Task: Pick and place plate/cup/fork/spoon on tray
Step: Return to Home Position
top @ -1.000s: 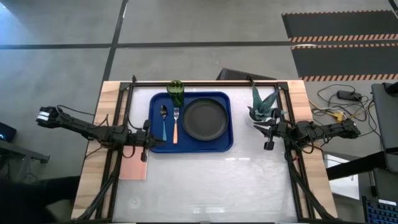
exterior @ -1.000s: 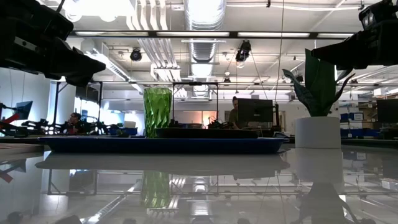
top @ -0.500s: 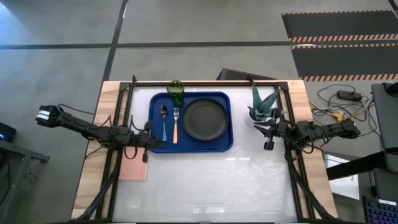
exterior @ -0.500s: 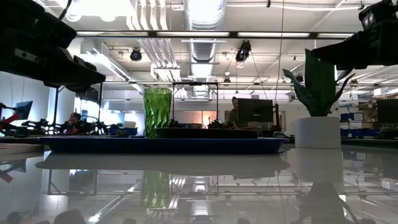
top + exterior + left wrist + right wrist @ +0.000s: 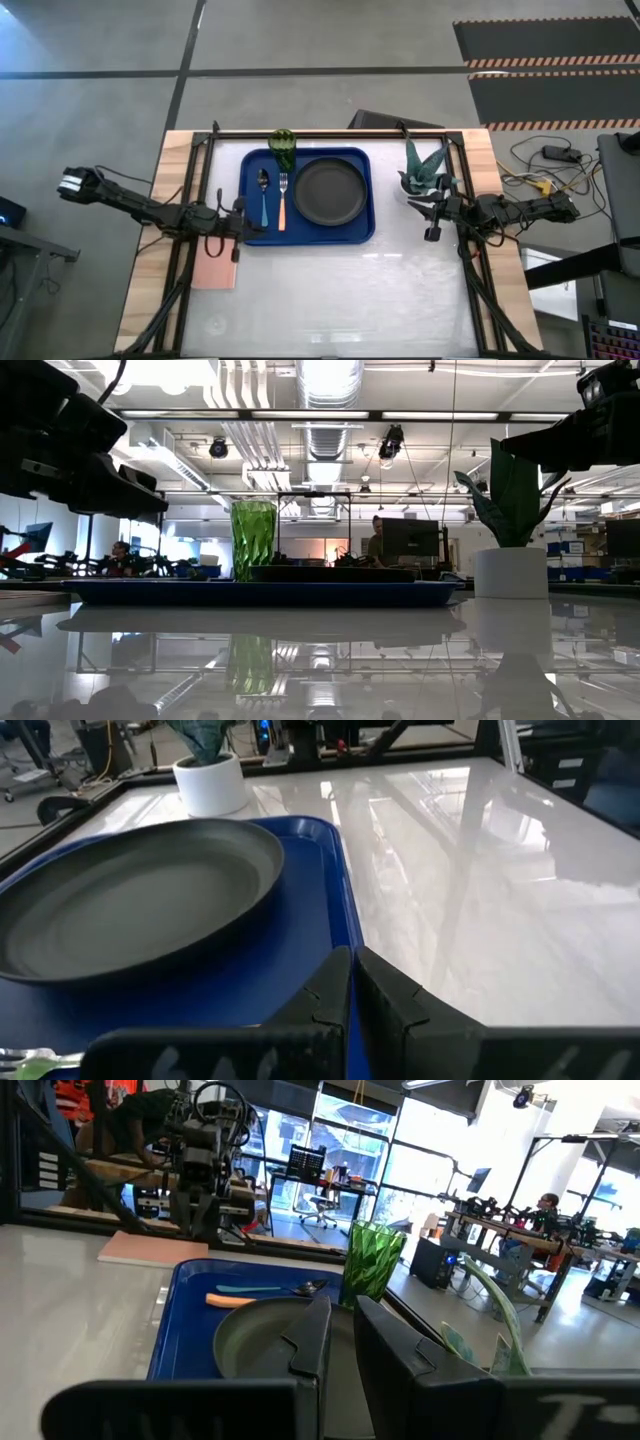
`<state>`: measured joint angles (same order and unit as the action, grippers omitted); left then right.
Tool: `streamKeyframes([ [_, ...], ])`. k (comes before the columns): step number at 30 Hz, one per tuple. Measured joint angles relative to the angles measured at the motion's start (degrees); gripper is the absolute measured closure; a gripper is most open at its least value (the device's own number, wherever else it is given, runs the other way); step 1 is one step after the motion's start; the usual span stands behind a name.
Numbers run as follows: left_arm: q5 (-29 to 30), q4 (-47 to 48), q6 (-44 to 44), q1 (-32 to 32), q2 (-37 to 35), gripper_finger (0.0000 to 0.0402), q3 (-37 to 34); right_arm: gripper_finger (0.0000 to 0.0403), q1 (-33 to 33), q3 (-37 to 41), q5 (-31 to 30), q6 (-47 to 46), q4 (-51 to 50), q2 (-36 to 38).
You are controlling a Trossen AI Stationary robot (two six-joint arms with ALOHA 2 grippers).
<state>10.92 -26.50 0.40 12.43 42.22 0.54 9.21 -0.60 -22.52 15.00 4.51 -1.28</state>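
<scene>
The blue tray [image 5: 355,232] lies at the table's far middle. On it rest the black plate [image 5: 328,192], the orange-handled fork [image 5: 282,205] and the blue-handled spoon [image 5: 264,200], side by side left of the plate. The green cup [image 5: 283,146] stands upright at the tray's far edge, left of its middle. My left gripper [image 5: 240,228] is shut and empty, over the tray's near left corner. In the left wrist view it [image 5: 352,970] points across the tray [image 5: 330,890] past the plate [image 5: 130,900]. My right gripper [image 5: 432,222] is shut and empty, right of the tray; it also shows in the right wrist view [image 5: 342,1330].
A spiky plant in a white pot [image 5: 425,170] stands right of the tray, close to my right gripper. A flat pink rectangle [image 5: 215,268] lies at the table's left, near my left gripper. The near half of the white table top [image 5: 340,300] is bare.
My left gripper has sunk lower over the tray's near left corner, fingers still shut. The tray and the things on it have stayed where they were.
</scene>
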Motion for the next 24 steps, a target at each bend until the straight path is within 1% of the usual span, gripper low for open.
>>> streamKeyframes([
  [24,0.0,0.0,0.0,0.0,6.2,0.0402,0.0,0.0364,0.0,0.0,0.0,0.0,0.0,0.0],
])
